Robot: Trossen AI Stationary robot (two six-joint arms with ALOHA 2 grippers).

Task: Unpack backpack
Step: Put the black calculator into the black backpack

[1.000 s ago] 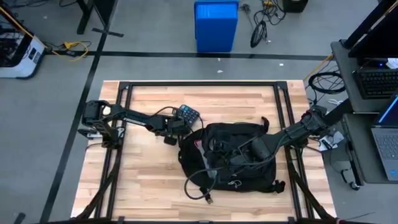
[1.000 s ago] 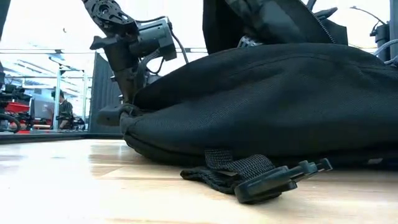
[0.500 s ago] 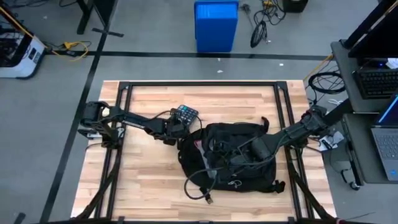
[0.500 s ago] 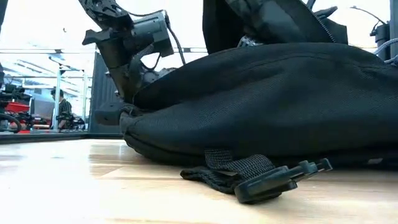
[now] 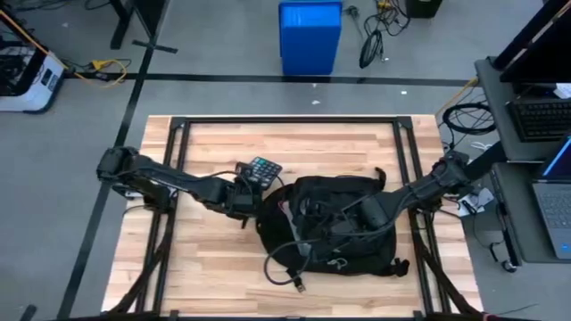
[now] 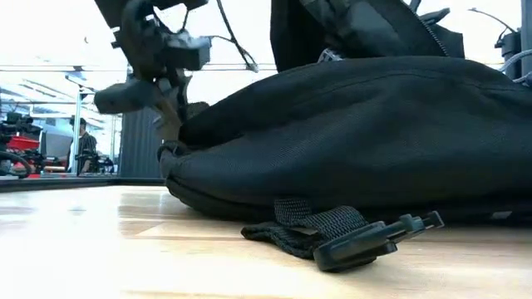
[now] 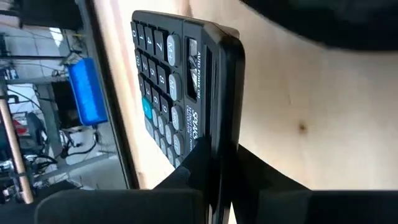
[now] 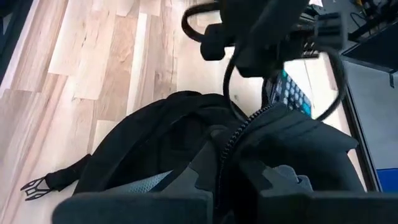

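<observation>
The left wrist view shows the left gripper (image 7: 214,180) clamped on the calculator (image 7: 180,93) edge, just beside the backpack (image 5: 330,227) lying mid-table, whose opening flap (image 8: 292,137) the right gripper (image 8: 227,165), seen from its wrist, pinches closed.

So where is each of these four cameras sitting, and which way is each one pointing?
High view: above the table, looking straight down on the backpack, calculator and both arms.
Low view: at tabletop height, looking level across at the backpack and a strap buckle; the left arm comes in from above.
Left wrist view: on the left arm; the left gripper is shut on the calculator.
Right wrist view: on the right arm; the right gripper pinches the backpack's zipper edge.
Shared: both wrist views and the high view show the calculator.
</observation>
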